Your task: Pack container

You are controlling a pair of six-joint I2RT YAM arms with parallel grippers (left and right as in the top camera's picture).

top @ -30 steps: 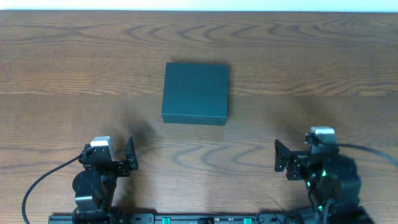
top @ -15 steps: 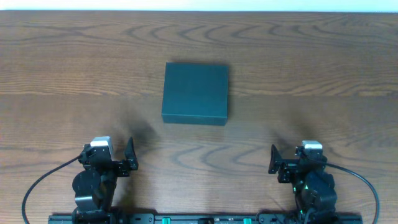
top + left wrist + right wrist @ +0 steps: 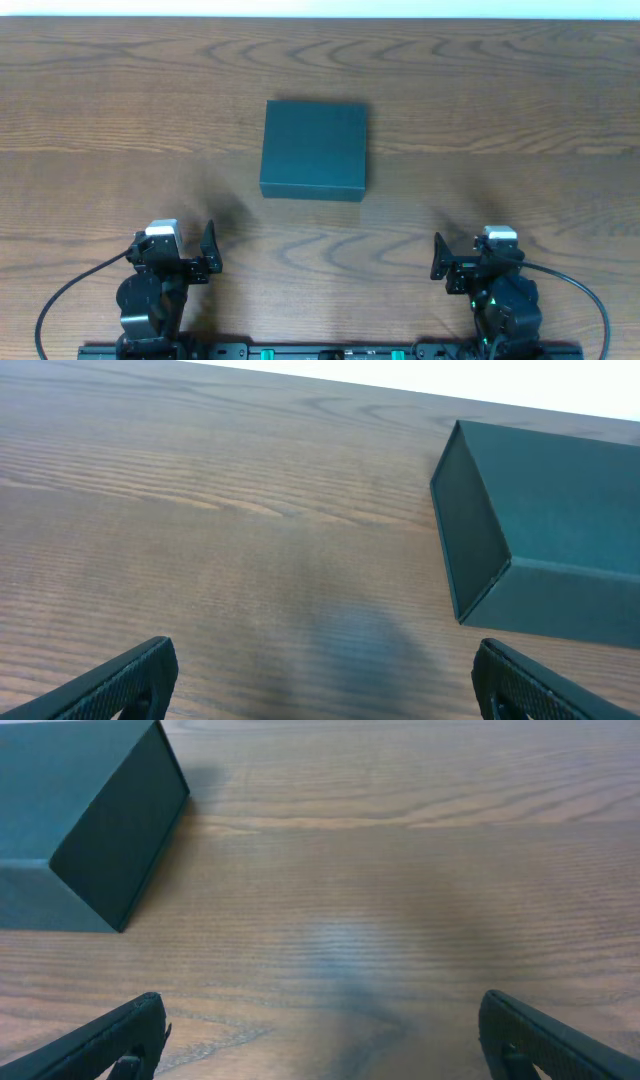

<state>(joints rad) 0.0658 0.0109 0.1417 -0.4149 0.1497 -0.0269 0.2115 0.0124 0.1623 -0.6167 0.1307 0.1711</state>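
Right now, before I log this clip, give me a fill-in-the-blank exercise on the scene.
The container is not open but ____.
The left tool and right tool are both ____.
Each tool holds ____.
The container rests on a ____ table.
Missing: closed; open; nothing; wooden.

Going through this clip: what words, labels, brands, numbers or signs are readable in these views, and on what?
No text can be read in any view.
The container: plain lid and sides, no label or brand.
The left hand and right hand: no marks visible.
The table: wood grain only, no sign.
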